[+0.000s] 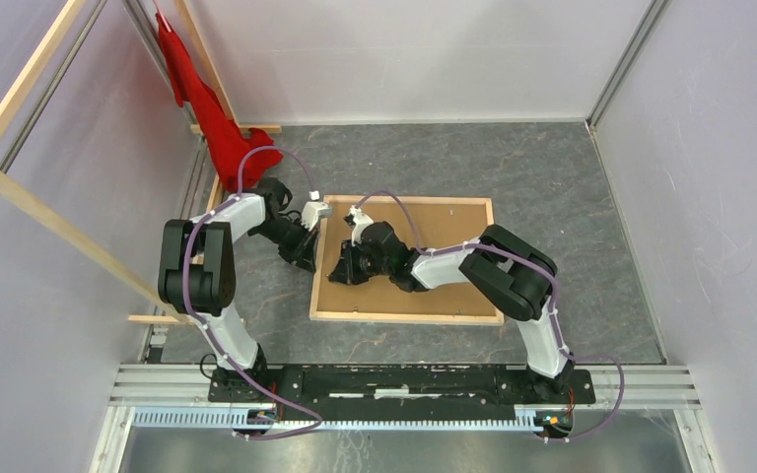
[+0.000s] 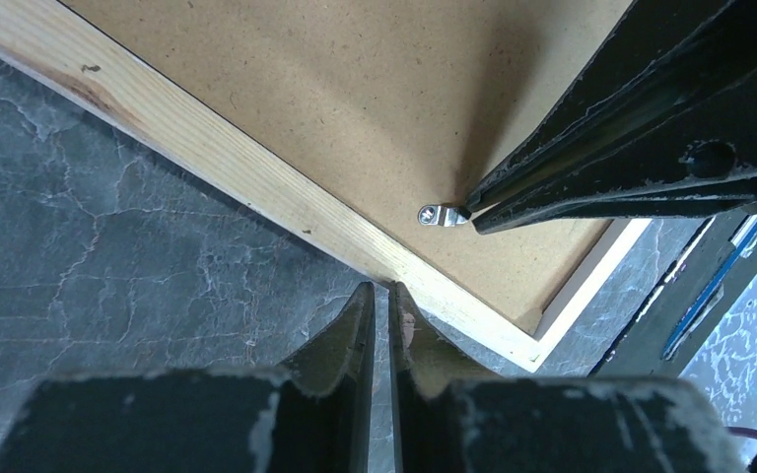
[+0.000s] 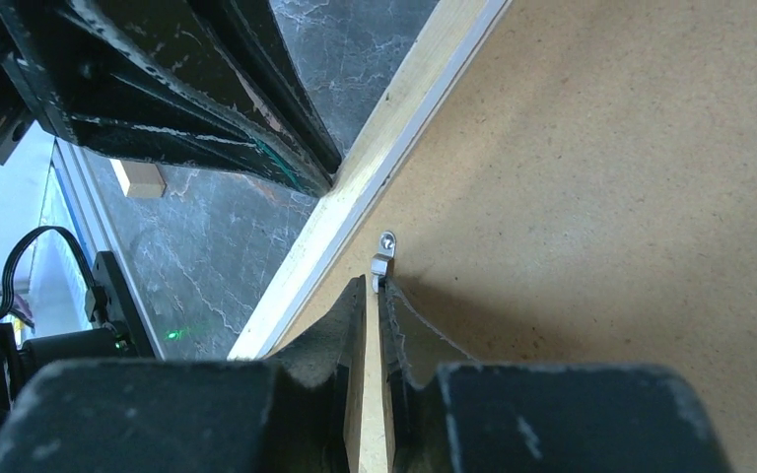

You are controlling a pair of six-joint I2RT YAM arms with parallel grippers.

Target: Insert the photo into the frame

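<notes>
The frame [image 1: 404, 317] lies flat, pale wood face up, with the brown backing board [image 1: 453, 227] set inside it. The photo is hidden. My left gripper [image 1: 307, 260] is shut and empty, its tips [image 2: 379, 288] at the outer edge of the frame's left rail [image 2: 207, 148]. My right gripper [image 1: 338, 273] is over the board's left part, jaws almost together, tips [image 3: 373, 283] against a small metal tab [image 3: 383, 254] screwed near the rail [image 3: 355, 192]. The tab also shows in the left wrist view [image 2: 439, 214], at the right gripper's fingertips [image 2: 483, 202].
A red cloth [image 1: 212, 108] hangs at the back left. Long pale wooden beams [image 1: 49, 222] slant along the left wall, with a small wood block [image 3: 143, 177] on the dark stone-look table. The arms' mounting rail [image 1: 404, 379] runs along the near edge.
</notes>
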